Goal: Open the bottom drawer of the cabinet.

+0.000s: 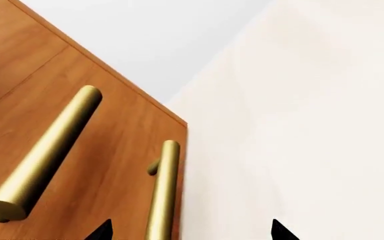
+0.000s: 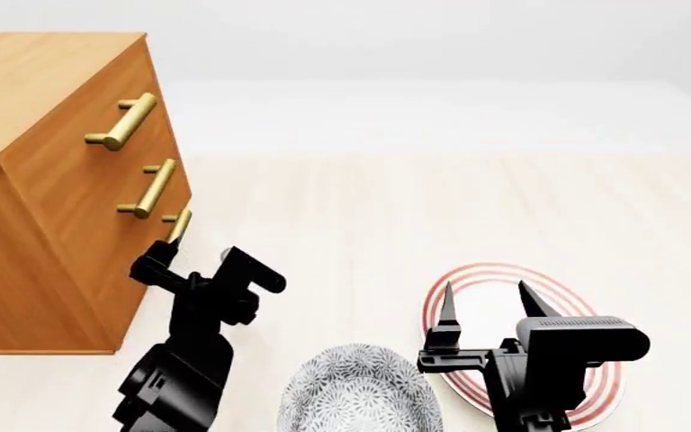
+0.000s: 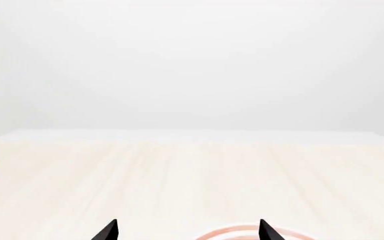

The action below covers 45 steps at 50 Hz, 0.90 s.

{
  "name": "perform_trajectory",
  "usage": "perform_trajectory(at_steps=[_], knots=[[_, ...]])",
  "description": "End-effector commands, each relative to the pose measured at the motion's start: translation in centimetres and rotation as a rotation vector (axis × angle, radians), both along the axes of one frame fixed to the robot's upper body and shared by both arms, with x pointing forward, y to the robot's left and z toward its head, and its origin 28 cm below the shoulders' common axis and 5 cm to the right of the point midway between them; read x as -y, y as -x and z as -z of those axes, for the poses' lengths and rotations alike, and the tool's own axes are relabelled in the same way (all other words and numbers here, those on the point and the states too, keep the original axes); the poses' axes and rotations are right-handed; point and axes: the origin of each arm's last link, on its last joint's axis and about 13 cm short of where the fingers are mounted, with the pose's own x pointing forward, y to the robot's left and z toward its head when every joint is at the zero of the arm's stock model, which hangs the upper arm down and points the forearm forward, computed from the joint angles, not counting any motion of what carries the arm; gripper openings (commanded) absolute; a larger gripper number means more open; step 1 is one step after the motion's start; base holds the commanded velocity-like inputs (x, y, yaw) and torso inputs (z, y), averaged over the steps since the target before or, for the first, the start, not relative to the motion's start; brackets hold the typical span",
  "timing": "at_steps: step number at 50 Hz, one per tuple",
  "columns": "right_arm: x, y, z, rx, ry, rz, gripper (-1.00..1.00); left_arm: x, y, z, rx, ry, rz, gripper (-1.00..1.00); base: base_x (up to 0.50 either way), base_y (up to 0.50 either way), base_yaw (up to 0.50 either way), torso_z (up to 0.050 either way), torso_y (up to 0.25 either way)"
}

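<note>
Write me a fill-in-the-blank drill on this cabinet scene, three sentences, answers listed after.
1. The cabinet has ___ brass bar handles on its front.
2. The left gripper is close to the ___ of those handles.
3. The right gripper hangs open over a plate with ___ rings, beside a patterned bowl.

Missing words: three; lowest; red
</note>
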Motion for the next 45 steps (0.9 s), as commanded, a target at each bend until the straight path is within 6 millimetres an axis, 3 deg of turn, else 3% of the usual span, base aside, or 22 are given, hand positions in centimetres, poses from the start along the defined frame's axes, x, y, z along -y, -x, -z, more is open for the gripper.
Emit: perform_trajectory(at_steps=[1,45], knots=[[0.0,0.0,0.0,0.0,-0.003,-0.001,1.0,-0.3,-0.3,0.3,-0.014,-0.047,-0.017,1.0,0.0,0.0,0.0,0.0,0.0],[-0.1,0.0,0.1,0.0,-0.008,-0.006,1.0,-2.8,-2.7,1.6,-0.073,-0.117,-0.153,1.0,0.0,0.0,0.0,0.0,0.0]])
